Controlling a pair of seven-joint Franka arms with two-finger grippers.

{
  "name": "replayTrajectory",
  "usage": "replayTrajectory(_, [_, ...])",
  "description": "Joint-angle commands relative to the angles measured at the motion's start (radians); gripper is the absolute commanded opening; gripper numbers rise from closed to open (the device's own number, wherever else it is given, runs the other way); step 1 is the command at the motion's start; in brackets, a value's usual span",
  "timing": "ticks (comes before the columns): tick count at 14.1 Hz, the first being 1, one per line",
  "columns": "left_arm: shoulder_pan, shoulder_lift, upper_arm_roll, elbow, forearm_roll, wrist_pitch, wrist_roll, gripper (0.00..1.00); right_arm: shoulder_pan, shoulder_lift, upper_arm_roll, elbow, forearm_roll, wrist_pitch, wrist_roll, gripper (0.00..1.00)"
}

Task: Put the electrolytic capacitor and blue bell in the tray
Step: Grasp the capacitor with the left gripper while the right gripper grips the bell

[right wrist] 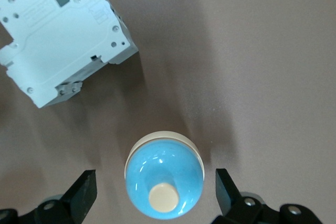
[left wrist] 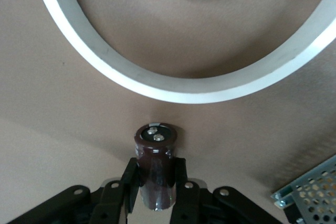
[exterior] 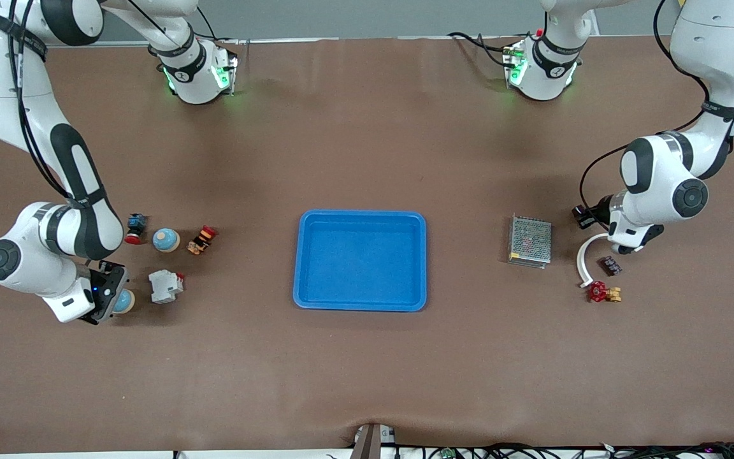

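the left gripper (left wrist: 156,190) clamped the stiff, slick-sleeved capacitor (left wrist: 156,169) round its body; the right gripper (right wrist: 156,192) stood open astride the glossy blue bell (right wrist: 165,181), probably slippery.

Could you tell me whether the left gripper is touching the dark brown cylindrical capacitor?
Touching: the left wrist view shows the left gripper shut on the capacitor.

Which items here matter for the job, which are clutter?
Job: tray; electrolytic capacitor in left pincer; blue bell under open right pincer.
Lying about: white breaker; mesh box; white ring; red valve; second bell.
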Motion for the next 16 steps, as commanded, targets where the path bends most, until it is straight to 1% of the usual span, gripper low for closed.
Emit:
replayTrajectory(1, [0.001,-0.008,-0.008,0.012,-0.022,0.007,0.002,0.00,-0.021,0.019,0.015,-0.001,0.019,0.043,-0.030,1.00])
replayTrajectory(4, [-0.003,-0.017,-0.023,0.037,-0.022,-0.002,0.000,0.00,-0.026,0.024,0.017,-0.003,0.021,0.058,-0.045,1.00])
replayTrajectory(7, [-0.004,-0.021,-0.062,0.092,-0.022,-0.037,-0.041,0.00,-0.032,0.027,0.021,-0.006,0.024,0.066,-0.047,1.00])
replayTrajectory(12, [-0.006,-0.018,-0.160,0.222,-0.020,-0.152,-0.171,0.00,-0.038,0.030,0.025,-0.006,0.027,0.074,-0.058,1.00])
replayTrajectory(15, [-0.013,-0.009,-0.216,0.268,-0.020,-0.172,-0.269,0.00,-0.038,0.032,0.025,-0.008,0.038,0.074,-0.059,1.00])
replayTrajectory(16, [-0.029,-0.009,-0.232,0.276,-0.020,-0.172,-0.308,0.00,-0.038,0.033,0.025,-0.006,0.038,0.074,-0.059,0.93])
